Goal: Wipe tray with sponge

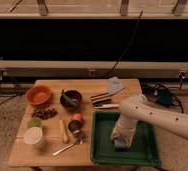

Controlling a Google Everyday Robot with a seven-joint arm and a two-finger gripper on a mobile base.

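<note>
Tray [149, 150], dark green and rimmed, is the biggest thing on the wooden table [52, 152], filling its front right corner with its long side running left to right. The white arm [162, 117] reaches in from the right and bends straight down over the tray's left half. At its end the gripper [120, 142] is planted low on the tray floor, and a small blue-grey patch showing right under it is probably the sponge [119, 145], pressed against the plastic; whether the fingers are clamped on it I cannot tell. Most of the unwiped floor lies to the gripper's right, along the tray's long axis, so the next stroke likely sweeps that way. Well apart, at the back, lies a paler blue pointed piece [114, 84].
</note>
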